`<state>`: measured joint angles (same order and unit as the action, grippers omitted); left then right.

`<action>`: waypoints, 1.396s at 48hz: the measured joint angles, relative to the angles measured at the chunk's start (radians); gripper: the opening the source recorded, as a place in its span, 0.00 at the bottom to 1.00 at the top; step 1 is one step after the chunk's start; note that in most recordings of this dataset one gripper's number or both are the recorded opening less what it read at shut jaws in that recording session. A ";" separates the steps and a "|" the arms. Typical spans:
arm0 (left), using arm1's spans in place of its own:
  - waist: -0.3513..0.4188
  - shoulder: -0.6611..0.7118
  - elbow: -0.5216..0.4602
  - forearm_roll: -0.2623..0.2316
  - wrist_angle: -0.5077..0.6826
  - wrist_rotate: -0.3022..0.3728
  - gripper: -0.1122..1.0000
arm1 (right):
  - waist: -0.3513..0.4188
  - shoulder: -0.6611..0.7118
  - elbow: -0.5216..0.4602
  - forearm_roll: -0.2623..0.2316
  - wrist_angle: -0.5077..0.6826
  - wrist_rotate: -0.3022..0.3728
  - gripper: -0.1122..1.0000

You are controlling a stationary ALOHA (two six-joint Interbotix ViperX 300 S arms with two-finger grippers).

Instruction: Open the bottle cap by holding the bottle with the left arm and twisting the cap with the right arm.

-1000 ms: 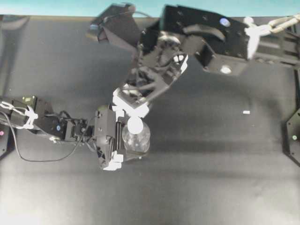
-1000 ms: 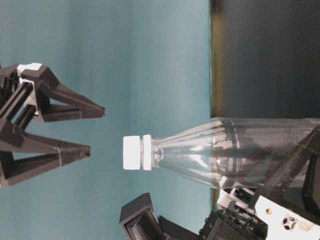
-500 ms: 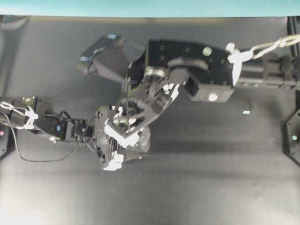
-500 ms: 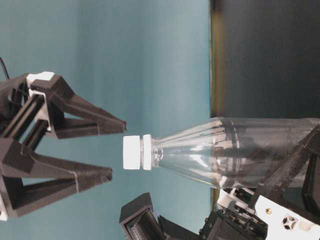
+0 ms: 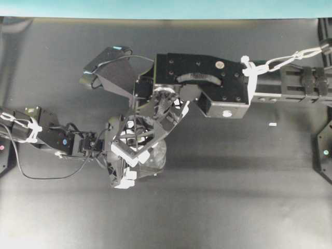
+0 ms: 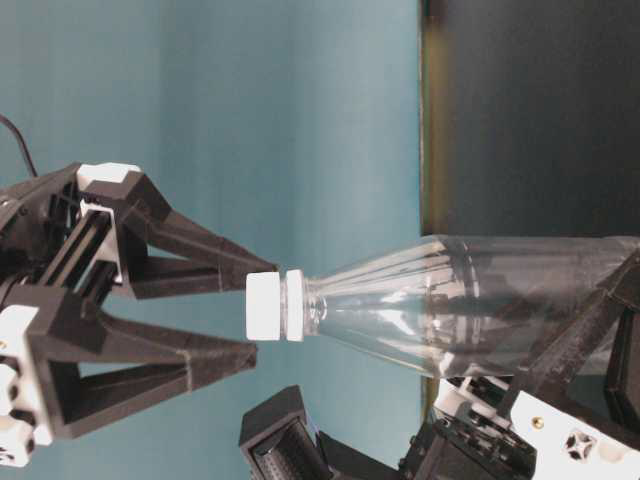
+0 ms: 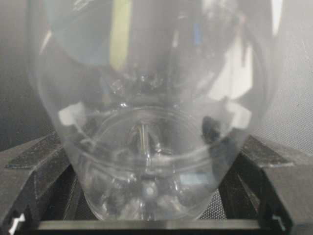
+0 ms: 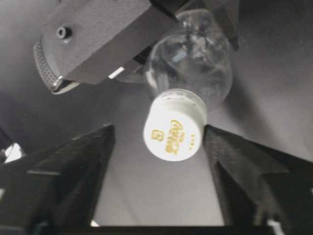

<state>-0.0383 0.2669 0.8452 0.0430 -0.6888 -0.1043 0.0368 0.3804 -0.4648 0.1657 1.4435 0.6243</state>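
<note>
Claw on my right arm (image 6: 250, 315) is straddling the bottle cap (image 6: 265, 306), fingers spread on either side without touching. My left claw (image 5: 120, 161) is gripping the bottle (image 6: 470, 305), upright on the dark surface (image 5: 233, 197).

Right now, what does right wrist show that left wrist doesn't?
Right wrist only: the bottle cap with yellow print on top, sitting between the right gripper fingers, gaps on both sides, not yet gripped.
Left wrist only: the bottle's ribbed base, seated between the left gripper fingers.
Both: the clear bottle body.
</note>
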 measured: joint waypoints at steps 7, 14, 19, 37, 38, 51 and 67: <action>-0.003 0.000 0.000 0.000 -0.002 0.000 0.87 | 0.000 0.002 0.002 -0.003 0.012 -0.017 0.43; -0.003 0.000 0.000 0.000 -0.002 0.000 0.87 | 0.000 0.002 0.002 -0.003 0.028 -0.054 0.43; -0.003 0.000 0.000 0.000 -0.002 0.000 0.87 | 0.000 0.002 0.002 -0.003 0.041 -0.104 0.43; -0.005 0.002 0.000 0.000 0.000 0.000 0.87 | 0.000 0.005 -0.002 -0.005 0.048 -0.561 0.43; -0.005 0.000 0.000 0.000 -0.002 0.000 0.87 | 0.000 0.003 -0.002 -0.005 0.048 -0.583 0.43; -0.008 0.000 0.002 0.000 -0.002 0.002 0.87 | 0.011 0.000 0.003 -0.018 0.017 -0.916 0.43; -0.020 0.000 -0.002 0.000 0.002 0.002 0.87 | 0.015 -0.003 0.012 -0.026 -0.005 -1.232 0.43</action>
<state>-0.0583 0.2669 0.8437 0.0430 -0.6872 -0.1028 0.0522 0.3774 -0.4525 0.1396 1.4389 -0.6075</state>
